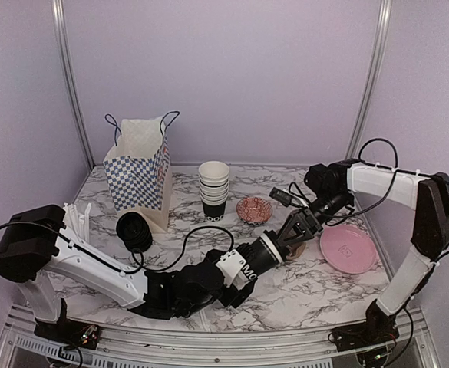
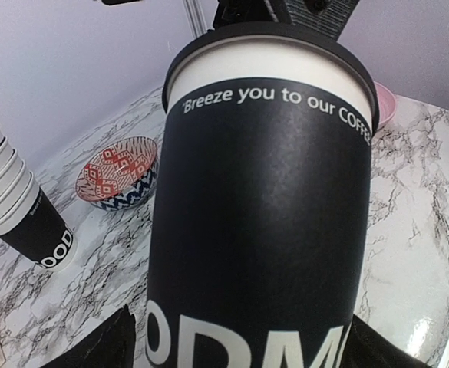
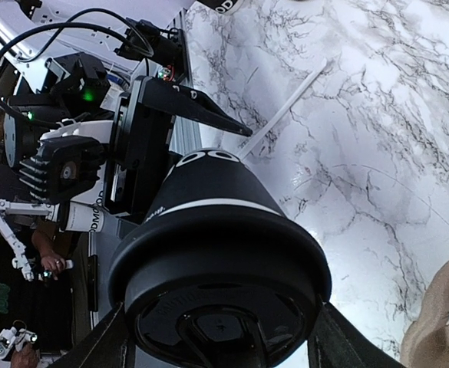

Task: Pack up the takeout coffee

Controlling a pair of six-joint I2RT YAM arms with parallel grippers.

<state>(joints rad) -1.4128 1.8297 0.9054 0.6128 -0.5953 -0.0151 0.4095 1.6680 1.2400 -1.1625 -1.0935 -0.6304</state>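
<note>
The takeout coffee (image 1: 272, 247), a black paper cup with white print and a black lid, hangs on its side above the table's middle, between the two grippers. My left gripper (image 1: 241, 267) is at its base. In the left wrist view the cup (image 2: 262, 199) fills the frame, and the left gripper (image 2: 243, 341) is open, with a sliver of marble showing beside one finger (image 2: 109, 345). My right gripper (image 1: 293, 234) is at the lid end. In the right wrist view the right gripper (image 3: 220, 341) is shut on the lid of the cup (image 3: 216, 253), with its fingers (image 3: 339, 345) against the rim.
A checkered paper bag (image 1: 140, 172) stands open at the back left. Next to it lie a stack of black lids (image 1: 134, 230) and white sticks (image 1: 78, 218). A stack of cups (image 1: 213, 188) and a patterned bowl (image 1: 253, 208) sit mid-table. A pink plate (image 1: 347, 248) lies right, with a tan object (image 3: 439, 322) close by.
</note>
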